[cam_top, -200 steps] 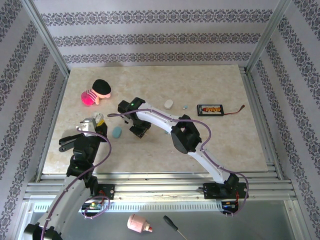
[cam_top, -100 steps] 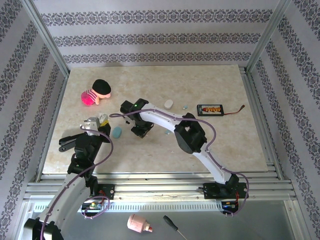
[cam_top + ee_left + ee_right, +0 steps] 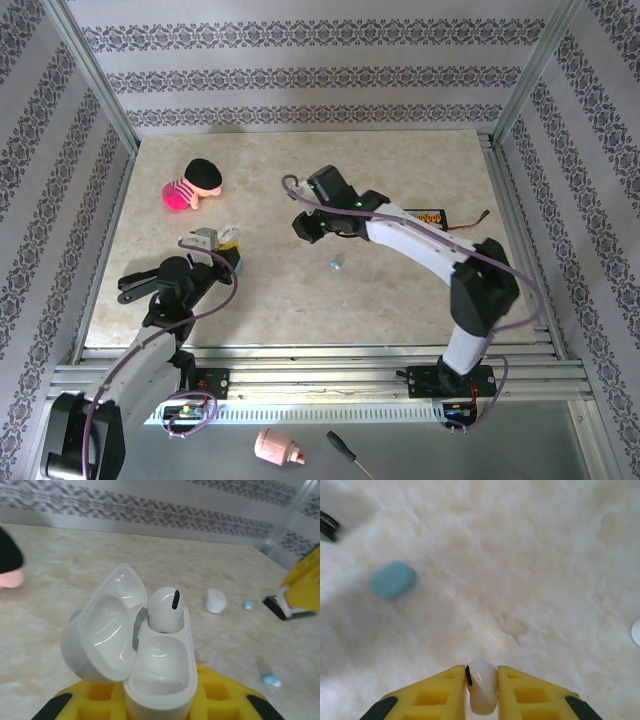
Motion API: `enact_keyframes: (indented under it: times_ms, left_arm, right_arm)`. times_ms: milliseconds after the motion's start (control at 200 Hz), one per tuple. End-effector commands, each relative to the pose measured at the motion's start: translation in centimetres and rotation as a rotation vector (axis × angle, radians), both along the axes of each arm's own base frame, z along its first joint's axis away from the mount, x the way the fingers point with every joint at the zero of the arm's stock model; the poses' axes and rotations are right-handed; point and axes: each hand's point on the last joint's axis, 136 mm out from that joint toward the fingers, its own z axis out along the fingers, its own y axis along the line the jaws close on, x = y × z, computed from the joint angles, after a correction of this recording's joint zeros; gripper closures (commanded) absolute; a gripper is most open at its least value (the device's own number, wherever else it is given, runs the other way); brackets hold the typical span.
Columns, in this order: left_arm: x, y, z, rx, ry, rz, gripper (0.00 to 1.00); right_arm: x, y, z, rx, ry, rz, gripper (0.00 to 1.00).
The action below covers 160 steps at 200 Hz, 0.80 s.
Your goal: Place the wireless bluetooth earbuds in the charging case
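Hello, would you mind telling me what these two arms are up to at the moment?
The left gripper holds an open white charging case. One white earbud sits in its far slot, and the near slot is empty. The right gripper is pinching a second white earbud above the table, apart from the case. A pale blue object lies loose on the table between the arms.

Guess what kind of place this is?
Probably a lab robot cell: metal frame rails, wallpaper panels boxing in a marble-look table, left arm and right arm bolted at its edge.
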Motion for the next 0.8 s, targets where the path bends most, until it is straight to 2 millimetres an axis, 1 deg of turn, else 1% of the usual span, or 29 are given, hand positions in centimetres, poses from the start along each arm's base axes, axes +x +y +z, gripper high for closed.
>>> enact_keyframes:
  times_ms: [0,60,125,190,250,305,415,585,685,794]
  left_arm:
    - [0.0,-3.4,4.4,-0.044,-0.155,-0.186,0.92]
    - [0.1,-4.7,4.6,-0.035,-0.179,-0.230,0.93]
    - [0.1,-6.2,4.9,-0.017,-0.219,-0.275,0.93]
    - [0.0,-7.8,5.3,0.001,-0.256,-0.322,0.92]
    - [-0.3,-9.4,5.4,0.012,-0.279,-0.384,0.92]
    - [-0.4,-10.4,5.7,0.014,-0.299,-0.416,0.92]
    - [-0.6,-11.7,6.1,0.008,-0.328,-0.460,0.92]
    - [-1.0,-13.0,6.4,0.005,-0.340,-0.505,0.92]
    - [-0.9,-13.1,6.6,-0.001,-0.338,-0.501,0.92]
    - [-0.5,-12.8,7.0,-0.033,-0.321,-0.468,0.92]
  right_arm:
    - [-0.4,2.3,6.0,0.265,-0.157,0.075,0.81]
    - [-1.2,2.2,7.6,0.323,-0.201,0.099,0.81]
    - [-2.0,2.2,8.9,0.364,-0.226,0.126,0.81]
    - [-2.9,2.4,9.6,0.395,-0.242,0.159,0.81]
    - [-3.6,2.7,9.9,0.415,-0.258,0.188,0.81]
    - [-4.3,3.1,10.3,0.437,-0.268,0.218,0.81]
    - [-5.1,3.7,10.1,0.453,-0.271,0.258,0.81]
    - [-5.5,4.3,9.4,0.459,-0.247,0.284,0.81]
    - [-5.7,4.7,8.8,0.457,-0.234,0.298,0.81]
    - [-5.6,4.9,8.1,0.446,-0.223,0.301,0.81]
